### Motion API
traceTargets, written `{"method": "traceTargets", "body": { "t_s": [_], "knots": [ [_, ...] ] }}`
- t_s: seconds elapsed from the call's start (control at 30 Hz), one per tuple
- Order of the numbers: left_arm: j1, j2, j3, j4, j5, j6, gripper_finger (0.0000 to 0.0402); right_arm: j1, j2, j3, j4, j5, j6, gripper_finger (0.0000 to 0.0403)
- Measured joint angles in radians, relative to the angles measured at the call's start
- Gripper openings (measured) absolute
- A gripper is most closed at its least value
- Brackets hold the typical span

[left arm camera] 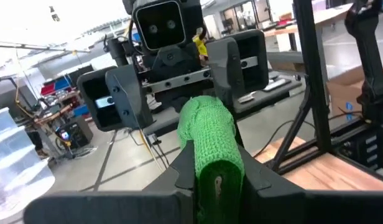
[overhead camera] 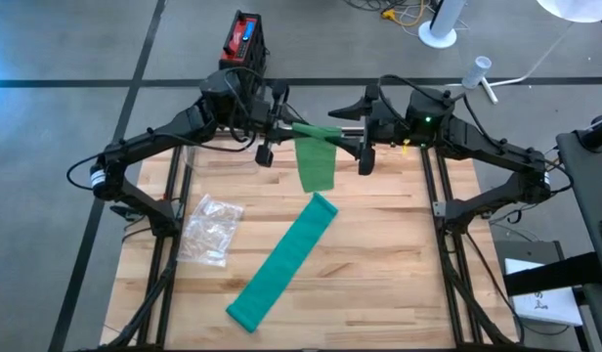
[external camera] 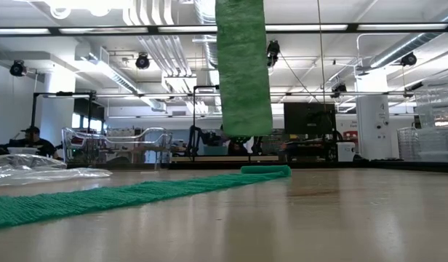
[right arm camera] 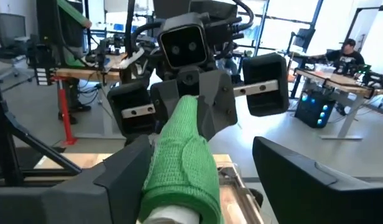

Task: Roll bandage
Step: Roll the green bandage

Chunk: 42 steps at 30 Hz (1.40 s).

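The green bandage is partly wound into a roll (overhead camera: 316,130), held high over the table's far middle. A loose length (overhead camera: 317,164) (external camera: 244,65) hangs down from the roll. A separate teal bandage lies as a flat strip (overhead camera: 281,262) (external camera: 137,193) running toward the near left. My left gripper (overhead camera: 293,128) (left arm camera: 213,186) comes level from the left and is shut on the roll. Facing it from the right, my right gripper (overhead camera: 346,135) (right arm camera: 207,186) is open. Its fingers stand on either side of the roll's other end (right arm camera: 179,162); whether one touches it, I cannot tell. My left gripper pinches one end of the bandage roll (left arm camera: 211,163) between its two fingers (left arm camera: 182,177). It comes level from the table's left, with the fingers lying along the roll. The roll sticks out level toward the other gripper, lifted clear, and its loose length hangs slack below.
A clear plastic bag (overhead camera: 211,231) (external camera: 42,172) lies on the table's left side. A red and black box (overhead camera: 244,39) stands beyond the far edge. Dark frame rails (overhead camera: 443,225) run along both table sides. A person (right arm camera: 350,46) sits at a desk in the room behind.
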State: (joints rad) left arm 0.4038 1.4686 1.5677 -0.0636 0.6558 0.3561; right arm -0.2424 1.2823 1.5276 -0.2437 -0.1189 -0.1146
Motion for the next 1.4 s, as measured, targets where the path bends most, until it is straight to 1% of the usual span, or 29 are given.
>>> {"method": "traceTargets", "body": {
  "t_s": [0.07,0.13,0.23,0.3,0.43,0.6,0.67,0.77,0.9,1.13,1.4],
  "knots": [
    [0.0,-0.006,-0.001,-0.021,-0.001,0.003,0.0035,0.002,0.0,-0.009,0.003,-0.002,-0.035,0.0259],
    [0.0,-0.011,-0.001,-0.039,-0.003,-0.007,0.0035,0.014,-0.005,-0.017,0.003,0.001,-0.114,0.0253],
    [0.001,-0.016,-0.001,-0.043,-0.038,-0.058,0.0035,0.039,-0.019,-0.026,-0.007,0.022,-0.325,0.025],
    [0.005,-0.019,0.0,-0.042,-0.062,-0.114,0.0035,0.054,-0.02,-0.027,-0.002,0.059,-0.462,0.0251],
    [0.006,-0.008,0.0,-0.051,-0.074,-0.233,0.0037,0.077,-0.009,-0.03,0.0,0.114,-0.689,0.0254],
    [0.005,-0.004,0.0,-0.051,-0.075,-0.362,0.007,0.096,0.007,-0.047,0.005,0.193,-0.883,0.025],
    [0.005,-0.004,0.0,-0.052,-0.076,-0.392,0.007,0.099,0.015,-0.049,0.018,0.224,-0.93,0.0251],
    [0.005,-0.004,0.0,-0.051,-0.082,-0.417,0.006,0.099,0.04,-0.049,0.055,0.26,-0.981,0.0254],
    [0.005,-0.001,0.0,-0.053,-0.081,-0.455,0.0047,0.101,0.067,-0.05,0.088,0.261,-1.037,0.0251],
    [0.005,-0.001,0.0,-0.082,-0.081,-0.482,0.0058,0.101,0.092,-0.05,0.131,0.255,-1.068,0.0233],
    [0.005,0.0,0.0,-0.075,-0.081,-0.491,0.0054,0.101,0.091,-0.05,0.146,0.251,-1.098,0.0204]
  ]
}}
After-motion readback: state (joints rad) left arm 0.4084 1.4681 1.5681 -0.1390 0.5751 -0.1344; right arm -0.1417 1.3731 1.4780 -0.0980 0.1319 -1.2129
